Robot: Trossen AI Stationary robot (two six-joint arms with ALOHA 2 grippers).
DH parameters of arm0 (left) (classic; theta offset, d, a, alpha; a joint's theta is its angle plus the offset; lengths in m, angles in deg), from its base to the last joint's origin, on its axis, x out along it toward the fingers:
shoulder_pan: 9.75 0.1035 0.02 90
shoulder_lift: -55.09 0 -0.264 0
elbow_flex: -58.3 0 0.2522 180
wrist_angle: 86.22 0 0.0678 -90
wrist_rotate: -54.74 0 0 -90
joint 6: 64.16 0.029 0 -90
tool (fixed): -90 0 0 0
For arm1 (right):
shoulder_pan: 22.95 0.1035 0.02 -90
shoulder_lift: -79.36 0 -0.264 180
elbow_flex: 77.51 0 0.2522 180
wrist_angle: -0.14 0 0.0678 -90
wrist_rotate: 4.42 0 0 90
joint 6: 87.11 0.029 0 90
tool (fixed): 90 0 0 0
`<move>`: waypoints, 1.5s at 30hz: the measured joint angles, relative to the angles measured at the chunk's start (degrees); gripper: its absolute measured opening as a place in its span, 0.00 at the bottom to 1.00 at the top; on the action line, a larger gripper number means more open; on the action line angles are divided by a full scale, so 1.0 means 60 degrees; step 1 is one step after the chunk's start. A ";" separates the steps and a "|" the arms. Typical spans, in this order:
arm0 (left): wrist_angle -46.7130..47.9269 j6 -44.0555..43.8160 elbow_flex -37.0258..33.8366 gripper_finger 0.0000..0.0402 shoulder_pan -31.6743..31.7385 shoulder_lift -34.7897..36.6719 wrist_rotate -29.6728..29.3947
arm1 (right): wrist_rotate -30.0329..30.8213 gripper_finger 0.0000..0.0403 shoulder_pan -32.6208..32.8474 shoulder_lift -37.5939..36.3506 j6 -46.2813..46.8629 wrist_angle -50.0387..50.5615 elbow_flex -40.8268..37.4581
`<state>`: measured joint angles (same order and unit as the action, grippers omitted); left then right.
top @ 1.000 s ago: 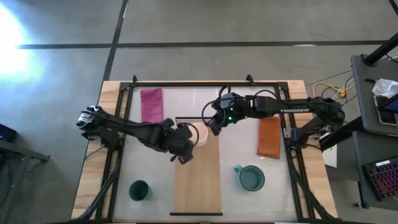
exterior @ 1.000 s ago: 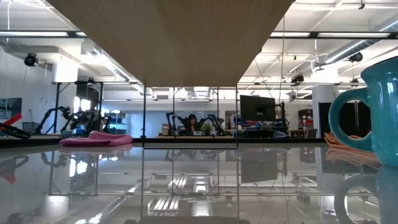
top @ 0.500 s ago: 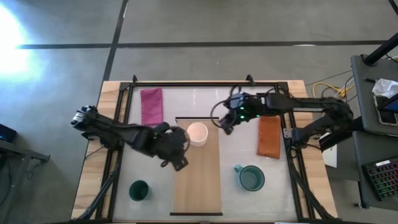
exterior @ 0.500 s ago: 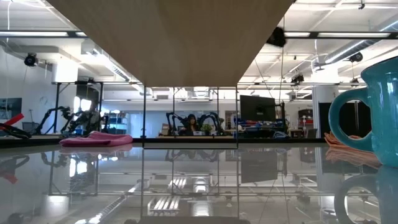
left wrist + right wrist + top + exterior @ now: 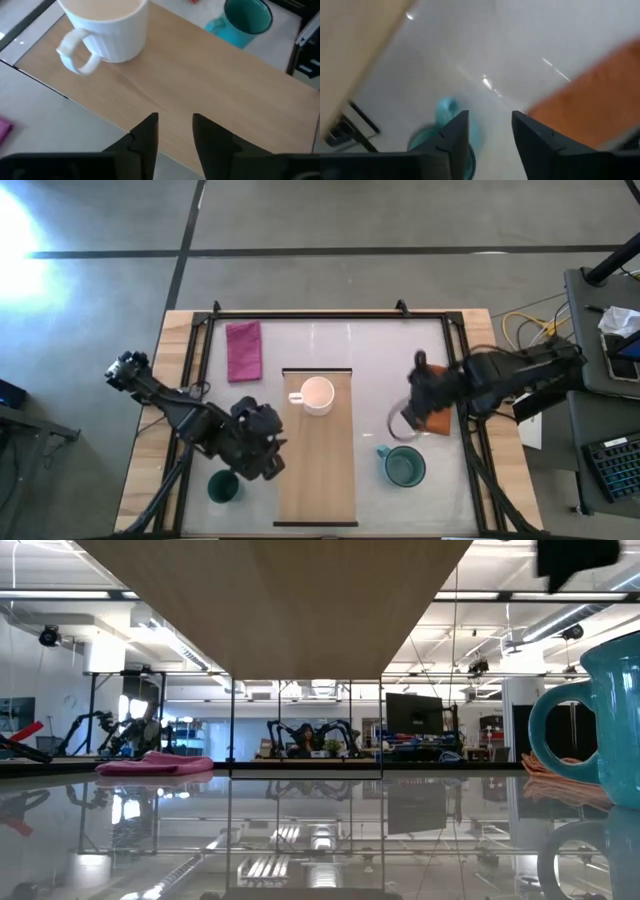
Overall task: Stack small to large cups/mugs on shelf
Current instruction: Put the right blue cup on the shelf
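The cream-white mug point(image 5: 316, 395) stands upright on the far end of the light-wood shelf point(image 5: 318, 460), handle toward the table's left. The teal mug point(image 5: 403, 466) stands on the table right of the shelf. The dark green cup point(image 5: 223, 486) stands left of it, near the front. My left gripper point(image 5: 262, 456) hovers open at the shelf's left edge, between the green cup and the cream mug point(image 5: 107, 27), with nothing between its fingers. My right gripper point(image 5: 408, 416) is open just beyond the teal mug point(image 5: 447, 135), also holding nothing.
A pink folded cloth point(image 5: 243, 350) lies at the far left and an orange one point(image 5: 433, 402) at the right, partly under my right arm. A dark metal frame point(image 5: 330, 315) runs around the table's edges. In the low view the teal mug point(image 5: 600, 720) stands close at the right.
Both grippers have drawn away from the cream mug, which stays upright on the shelf's far end. My left gripper has gone toward the near left, toward the green cup. My right gripper has swung toward the table's right and near side, ending by the teal mug.
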<state>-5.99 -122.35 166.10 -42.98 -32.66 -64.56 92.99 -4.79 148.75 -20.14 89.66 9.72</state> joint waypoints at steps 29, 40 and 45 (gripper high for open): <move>0.0168 -0.0459 -0.0129 0.28 -0.0910 0.0093 -0.0430 | 0.0015 0.39 0.3596 0.2062 0.4889 -0.3582 -0.3518; 0.1496 -0.2951 -0.0873 0.21 -0.1872 0.0104 -0.1168 | -0.0013 0.04 0.3254 0.2918 0.1357 -0.2826 -0.2111; 0.1512 -0.4654 -0.1460 0.15 -0.2498 0.0104 -0.1173 | 0.0108 0.04 0.2856 0.2969 -0.0304 -0.1477 -0.0669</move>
<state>3.08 -150.27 157.34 -57.97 -32.04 -71.60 93.64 12.34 166.56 -21.96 80.80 5.71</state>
